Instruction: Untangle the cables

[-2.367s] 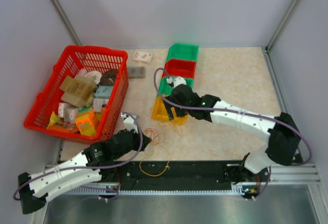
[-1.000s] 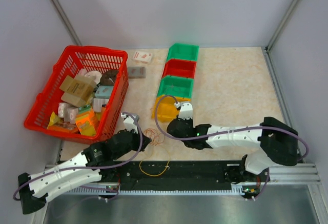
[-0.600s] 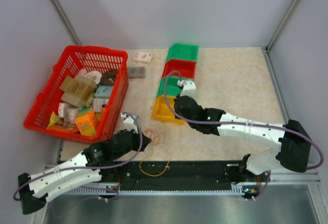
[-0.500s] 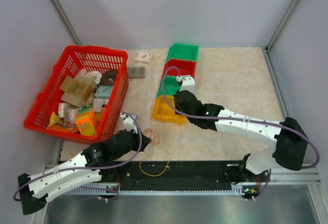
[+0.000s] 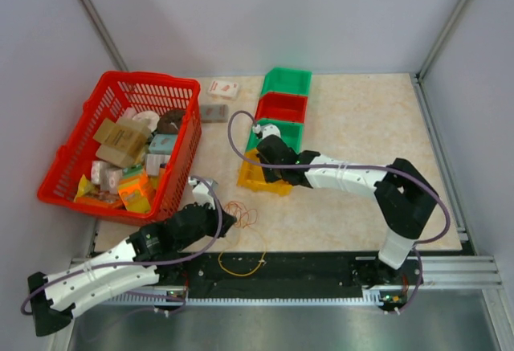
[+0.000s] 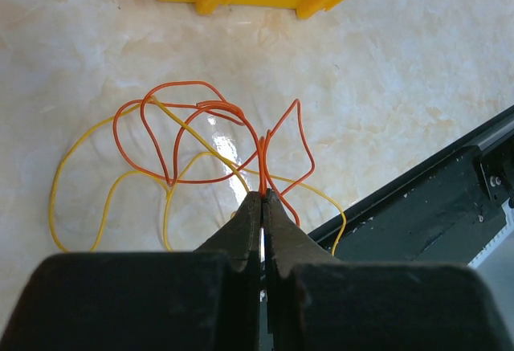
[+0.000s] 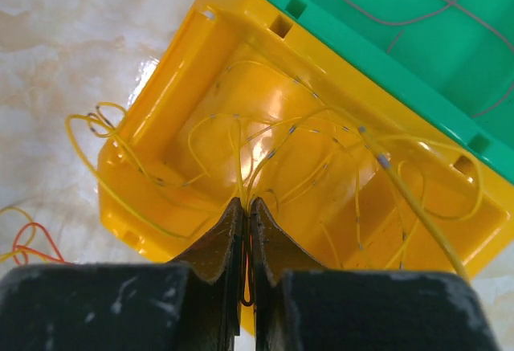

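Note:
My left gripper is shut on an orange cable, which loops on the table tangled with a yellow cable. From above, this tangle lies just right of the left gripper, and a yellow strand trails onto the black rail. My right gripper is shut on a thin yellow cable above the yellow bin, which holds several yellow cables. In the top view the right gripper hangs over that bin.
Behind the yellow bin stand a green bin holding red cables, a red bin and another green bin. A red basket full of packets is at the left. The black rail runs along the near edge.
The right arm swung away from beside the tangle, up over the row of bins, and now hangs over the yellow bin. The left arm has not moved.

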You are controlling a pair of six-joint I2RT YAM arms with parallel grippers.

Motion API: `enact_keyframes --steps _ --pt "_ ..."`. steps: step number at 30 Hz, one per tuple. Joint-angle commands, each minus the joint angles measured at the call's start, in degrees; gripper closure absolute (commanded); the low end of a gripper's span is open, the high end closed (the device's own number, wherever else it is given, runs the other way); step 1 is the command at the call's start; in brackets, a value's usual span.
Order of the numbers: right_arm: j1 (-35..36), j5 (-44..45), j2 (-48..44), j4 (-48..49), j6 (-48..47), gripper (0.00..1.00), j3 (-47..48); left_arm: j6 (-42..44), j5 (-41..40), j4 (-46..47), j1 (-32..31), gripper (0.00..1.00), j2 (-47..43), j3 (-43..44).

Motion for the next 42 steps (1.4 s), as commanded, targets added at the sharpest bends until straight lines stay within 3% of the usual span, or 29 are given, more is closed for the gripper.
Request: enact_keyframes --steps 1,9,14,21,25,32,42 --pt "-1.6 -5.7 2.4 -1.0 -0.2 1.00 5.0 0.3 -0.1 1.9 0.2 1.00 0.2 1.6" --pt "-5.7 -14.2 8.9 -8.3 -1.3 1.00 13.4 0.2 1.2 4.1 0.2 1.00 2.4 1.7" --pt "-5.9 -14.0 13.4 -12.6 -3.7 1.00 18.0 0.4 1.8 4.2 0.2 1.00 2.7 2.0" --pt "-5.8 -13.4 10.2 -14.4 -3.0 0.98 16.2 0.2 1.6 4.2 0.2 1.00 2.1 1.7" --pt "-5.8 -15.3 6.4 -16.6 -2.6 0.85 18.4 0.2 2.3 5.0 0.2 1.00 3.5 1.9" --pt "-5.1 -18.4 0.1 -19.9 -1.2 0.48 16.7 0.4 2.8 5.1 0.2 1.00 3.7 2.6" --pt "-1.5 -18.2 -16.3 -20.1 -0.6 0.34 5.1 1.3 3.3 5.7 0.3 1.00 5.2 4.1"
